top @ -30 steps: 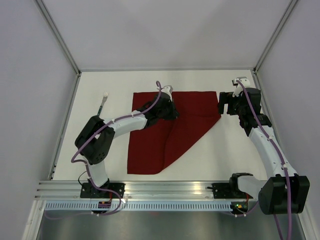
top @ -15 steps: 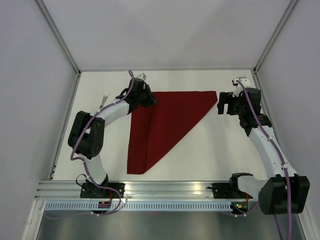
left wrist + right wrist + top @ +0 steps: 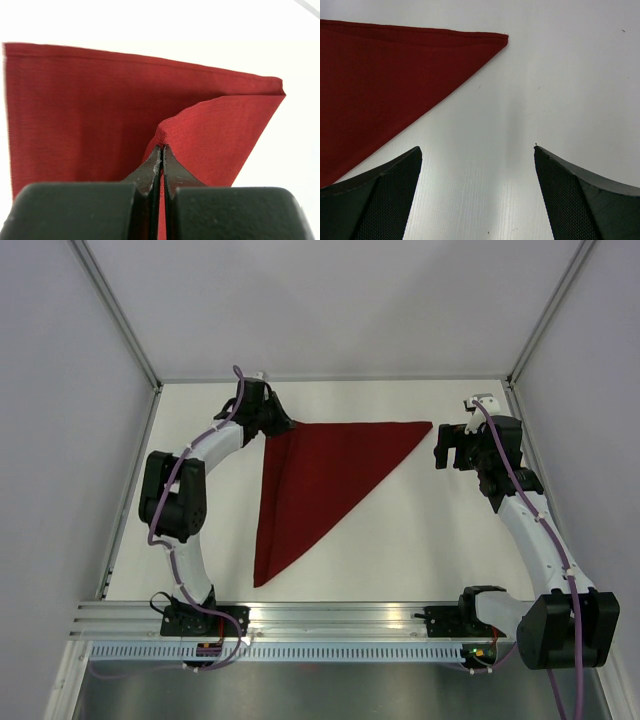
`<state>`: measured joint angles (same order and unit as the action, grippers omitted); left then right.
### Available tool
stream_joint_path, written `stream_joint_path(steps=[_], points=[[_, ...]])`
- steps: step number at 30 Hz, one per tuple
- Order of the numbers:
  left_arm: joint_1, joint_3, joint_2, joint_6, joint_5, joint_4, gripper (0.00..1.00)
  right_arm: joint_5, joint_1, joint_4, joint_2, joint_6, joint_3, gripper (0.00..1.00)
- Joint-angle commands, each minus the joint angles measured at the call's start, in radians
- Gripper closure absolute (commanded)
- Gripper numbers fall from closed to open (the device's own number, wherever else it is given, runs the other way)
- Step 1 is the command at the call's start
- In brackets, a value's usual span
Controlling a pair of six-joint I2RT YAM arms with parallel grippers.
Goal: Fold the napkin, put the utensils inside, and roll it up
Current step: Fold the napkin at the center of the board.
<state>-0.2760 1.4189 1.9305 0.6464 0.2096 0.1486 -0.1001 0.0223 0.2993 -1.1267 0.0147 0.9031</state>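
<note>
A white table (image 3: 420, 540) is sitting inside pale walls (image 3: 330, 300) with a metal frame, seen from above. The napkin (image 3: 320, 470) is lying on it as a dark red triangle, doubled over on a diagonal. One straight edge is running along the far side, another is running down the left toward the arm bases, and the long folded edge is slanting between the far-right tip and the near-left tip.

The left hand (image 3: 278, 423) is reaching to the far-left corner of the triangle. In its wrist view the two fingers are pressed together on a small raised hump of the top layer, pinching the cloth just inside the layer beneath. It is probably holding the corner there to line the two layers up before letting go.

The right hand (image 3: 441, 445) is hovering just beside the far-right tip, not touching it. Its fingers are spread wide with only bare table showing between them, so it is likely waiting to steady that tip.

The fork is not showing in any view; the left arm may be covering it.

Open table is lying to the right of and nearer than the folded edge, giving room for rolling. The far-left corner is tighter, with the left hand working close to the walls.
</note>
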Motion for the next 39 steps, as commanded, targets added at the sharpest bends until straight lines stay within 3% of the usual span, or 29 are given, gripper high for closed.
stream_joint_path(steps=[1,39], points=[[0.034,0.066,0.022,-0.031,0.042,0.029,0.98,0.002,-0.001,-0.006,0.011,-0.007,0.006,0.02],[0.158,0.206,0.160,-0.067,0.108,0.089,0.98,0.003,-0.001,-0.006,-0.025,0.004,0.010,0.02]])
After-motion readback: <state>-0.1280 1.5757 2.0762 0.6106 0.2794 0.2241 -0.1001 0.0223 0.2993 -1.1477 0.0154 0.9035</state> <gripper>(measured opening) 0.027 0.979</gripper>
